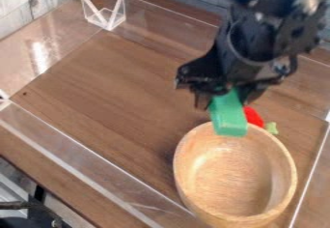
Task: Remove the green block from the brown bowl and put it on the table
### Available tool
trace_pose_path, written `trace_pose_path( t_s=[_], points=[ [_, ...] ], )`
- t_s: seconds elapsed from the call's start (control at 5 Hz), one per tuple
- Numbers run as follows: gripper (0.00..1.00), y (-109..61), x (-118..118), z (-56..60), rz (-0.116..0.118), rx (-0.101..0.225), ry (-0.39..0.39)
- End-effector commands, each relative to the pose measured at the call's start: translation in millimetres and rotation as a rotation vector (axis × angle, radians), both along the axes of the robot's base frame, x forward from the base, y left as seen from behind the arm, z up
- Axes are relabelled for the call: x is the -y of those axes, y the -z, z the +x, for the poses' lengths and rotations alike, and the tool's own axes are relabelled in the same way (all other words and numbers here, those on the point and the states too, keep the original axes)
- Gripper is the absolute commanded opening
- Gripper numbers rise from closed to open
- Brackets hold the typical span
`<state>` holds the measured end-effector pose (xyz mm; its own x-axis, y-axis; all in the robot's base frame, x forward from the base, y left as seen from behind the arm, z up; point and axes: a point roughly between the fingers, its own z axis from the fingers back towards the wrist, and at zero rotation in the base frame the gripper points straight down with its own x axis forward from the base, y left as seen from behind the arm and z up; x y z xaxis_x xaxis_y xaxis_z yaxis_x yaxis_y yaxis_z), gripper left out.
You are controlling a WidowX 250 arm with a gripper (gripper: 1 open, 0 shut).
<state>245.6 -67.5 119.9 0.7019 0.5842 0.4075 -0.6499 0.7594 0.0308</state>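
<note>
The green block (pixel 231 117) hangs tilted from my gripper (pixel 227 97), whose black fingers are shut on its upper end. It sits in the air just over the far rim of the brown bowl (pixel 194 147), which rests at the near right of the table (pixel 103 87). The bowl's inside shows nothing in it. My dark arm comes in from the top right and hides the table behind it.
A small red object (pixel 256 119) lies on the table just behind the bowl, partly hidden by the block. Clear acrylic walls (pixel 77 164) edge the table. A clear folded piece (pixel 103 13) stands at the far left corner.
</note>
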Motion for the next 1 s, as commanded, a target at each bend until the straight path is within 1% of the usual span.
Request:
trace_pose_path(
  t_s=[0.0,0.2,0.4,0.6,0.8],
  points=[
    [0.0,-33.3,9,6.5,-0.023,0.074,0.037],
    [0.0,-52.5,14,4.3,-0.015,0.1,0.09],
    [0.0,-53.6,12,-2.0,-0.003,0.128,0.053],
    [0.0,-52.3,17,-9.8,0.014,0.145,0.015],
    [0.0,-45.7,20,-15.4,0.016,0.164,-0.031]
  ],
)
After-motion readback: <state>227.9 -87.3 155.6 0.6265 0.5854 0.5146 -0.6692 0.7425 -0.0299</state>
